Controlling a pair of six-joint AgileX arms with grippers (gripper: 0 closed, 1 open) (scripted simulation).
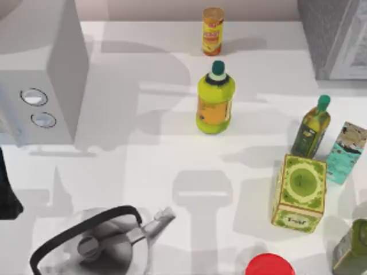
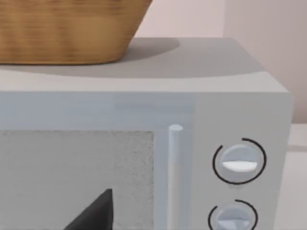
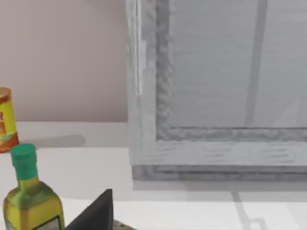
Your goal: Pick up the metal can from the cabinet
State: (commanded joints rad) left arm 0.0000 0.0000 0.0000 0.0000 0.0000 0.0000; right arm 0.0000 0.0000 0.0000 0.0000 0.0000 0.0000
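**Can at rear table edge, untouched**

Metal can point(image 1: 213, 30) stood upright at the table's point(image 1: 143, 166) far edge, behind the yellow bottle point(image 1: 215, 98); cabinet point(image 1: 335, 37) at far right, facing the right wrist camera; microwave point(image 1: 43, 86) far left; neither gripper held anything.

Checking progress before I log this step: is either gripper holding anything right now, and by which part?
Neither gripper is holding anything: a finger is visible in each wrist view, with nothing held against it. The orange can stands untouched at the table's far edge.
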